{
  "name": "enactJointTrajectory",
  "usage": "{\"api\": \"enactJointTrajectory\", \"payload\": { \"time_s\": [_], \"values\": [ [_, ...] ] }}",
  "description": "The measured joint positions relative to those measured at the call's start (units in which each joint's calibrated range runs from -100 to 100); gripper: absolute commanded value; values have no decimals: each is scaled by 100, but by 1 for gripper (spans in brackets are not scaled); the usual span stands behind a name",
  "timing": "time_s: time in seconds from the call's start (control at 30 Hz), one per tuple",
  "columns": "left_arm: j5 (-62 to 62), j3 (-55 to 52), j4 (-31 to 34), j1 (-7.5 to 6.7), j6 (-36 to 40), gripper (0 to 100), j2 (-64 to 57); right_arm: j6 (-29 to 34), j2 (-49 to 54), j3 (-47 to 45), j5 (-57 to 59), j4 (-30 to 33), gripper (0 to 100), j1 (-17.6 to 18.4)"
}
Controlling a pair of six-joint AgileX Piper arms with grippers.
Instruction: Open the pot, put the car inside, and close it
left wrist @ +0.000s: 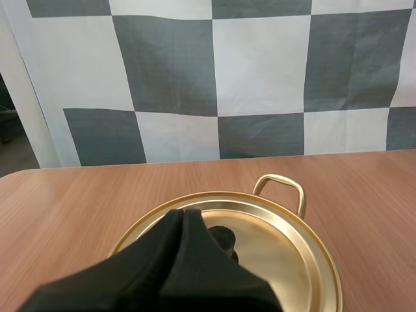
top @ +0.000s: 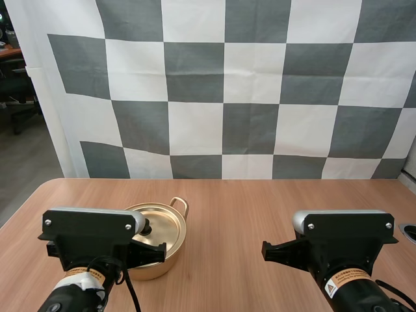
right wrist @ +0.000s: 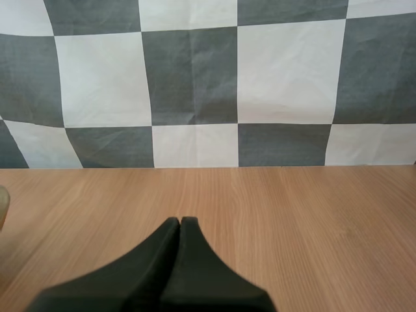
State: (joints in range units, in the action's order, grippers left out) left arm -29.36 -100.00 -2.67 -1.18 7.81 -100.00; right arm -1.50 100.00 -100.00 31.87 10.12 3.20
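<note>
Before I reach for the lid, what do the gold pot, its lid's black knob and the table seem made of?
Round gold-coloured pot and its flat lid: metal by the look, satin-shiny with soft reflections; which alloy is open. Small black knob: matte, probably plastic. Brown table: matte, with wood grain lines; solid wood or laminate, cannot tell.

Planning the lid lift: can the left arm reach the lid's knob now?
Probably yes: the left tool hangs right at the knob with nothing between them, though it is shut and must open first.
</note>
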Motion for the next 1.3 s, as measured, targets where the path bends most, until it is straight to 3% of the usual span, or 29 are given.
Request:
{"api": "enactJointTrajectory", "payload": {
  "time_s": [0.23,1.3],
  "values": [
    [0,0,0,0,0,0,0,0,0,0,0,-41,0,-180],
    [0,0,0,0,0,0,0,0,0,0,0,-41,0,-180]
  ]
}}
